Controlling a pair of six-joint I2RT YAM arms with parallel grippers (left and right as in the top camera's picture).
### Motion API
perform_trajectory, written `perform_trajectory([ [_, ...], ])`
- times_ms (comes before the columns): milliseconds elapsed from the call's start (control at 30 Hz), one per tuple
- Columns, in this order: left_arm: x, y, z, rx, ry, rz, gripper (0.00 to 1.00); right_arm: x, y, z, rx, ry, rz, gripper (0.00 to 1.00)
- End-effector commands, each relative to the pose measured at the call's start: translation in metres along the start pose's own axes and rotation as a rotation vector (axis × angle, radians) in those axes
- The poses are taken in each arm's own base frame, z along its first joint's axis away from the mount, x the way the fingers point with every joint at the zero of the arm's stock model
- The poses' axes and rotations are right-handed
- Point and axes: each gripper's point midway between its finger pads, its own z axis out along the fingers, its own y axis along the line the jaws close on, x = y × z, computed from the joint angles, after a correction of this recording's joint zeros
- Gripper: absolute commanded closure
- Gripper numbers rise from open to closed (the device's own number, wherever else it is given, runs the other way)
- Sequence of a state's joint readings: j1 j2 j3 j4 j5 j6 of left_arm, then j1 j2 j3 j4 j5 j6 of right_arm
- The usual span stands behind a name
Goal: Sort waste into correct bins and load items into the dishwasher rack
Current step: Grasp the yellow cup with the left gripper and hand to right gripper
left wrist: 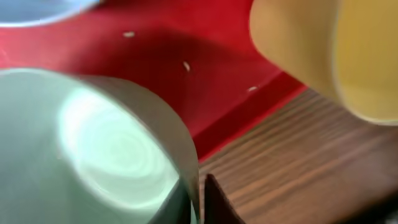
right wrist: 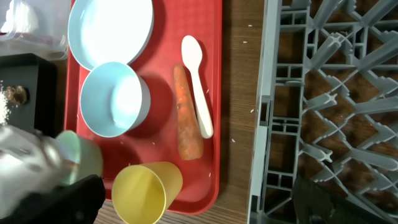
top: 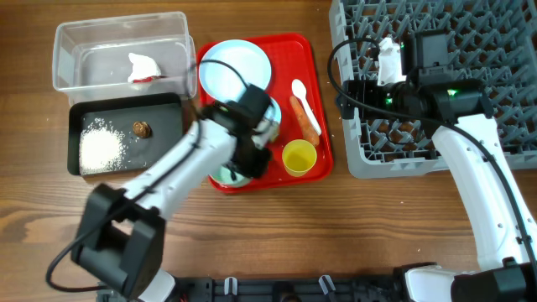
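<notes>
The left gripper [top: 247, 159] pinches the rim of the mint-green bowl [left wrist: 93, 155], 1 finger on each side of its wall, at the 7 o'clock corner of the red tray [top: 315, 50], and the yellow cup [top: 299, 157] is near it at 5 o'clock. The right gripper [top: 365, 92] hangs over the 9 o'clock edge of the grey rack [top: 470, 33] with its fingers spread wide and nothing in them. The plate [right wrist: 111, 28] sits at 12 o'clock on the tray, the carrot stick [right wrist: 188, 118] and white spoon [right wrist: 198, 81] lie side by side at 3 o'clock, the wrapper [top: 144, 69] is in the clear tub [top: 75, 38], and the rice [top: 101, 144] is in the black tray [top: 168, 113].
</notes>
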State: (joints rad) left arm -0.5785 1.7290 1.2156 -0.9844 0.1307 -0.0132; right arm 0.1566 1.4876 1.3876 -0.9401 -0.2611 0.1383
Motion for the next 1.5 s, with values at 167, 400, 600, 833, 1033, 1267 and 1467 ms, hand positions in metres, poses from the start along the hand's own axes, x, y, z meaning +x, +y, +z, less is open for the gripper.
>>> perform_trajectory([
  [167, -0.019, 0.001, 0.013, -0.093, -0.077, -0.014, 0.50, 0.002, 0.001, 0.006, -0.009, 0.012, 0.019, 0.00],
  [400, -0.075, -0.042, -0.022, 0.112, -0.259, -0.006, 0.25, 0.003, 0.001, 0.006, -0.009, 0.015, 0.019, 0.00],
  [600, -0.075, -0.041, -0.020, 0.114, -0.255, -0.015, 0.25, 0.002, 0.001, 0.006, -0.009, 0.012, 0.018, 0.00],
  [833, -0.080, -0.035, -0.021, 0.114, -0.271, -0.045, 0.22, 0.002, 0.001, 0.006, -0.008, 0.014, 0.019, 0.00],
  [1033, -0.083, -0.035, -0.023, 0.116, -0.285, -0.043, 0.22, 0.002, 0.001, 0.006, -0.009, 0.011, 0.018, 0.00],
  [1267, -0.093, -0.029, -0.032, 0.119, -0.320, -0.056, 0.21, 0.002, 0.001, 0.006, -0.008, 0.011, 0.018, 0.00],
  [1467, -0.085, -0.031, -0.017, 0.136, -0.258, -0.057, 0.20, 0.002, 0.001, 0.006, -0.008, 0.011, 0.018, 0.00],
])
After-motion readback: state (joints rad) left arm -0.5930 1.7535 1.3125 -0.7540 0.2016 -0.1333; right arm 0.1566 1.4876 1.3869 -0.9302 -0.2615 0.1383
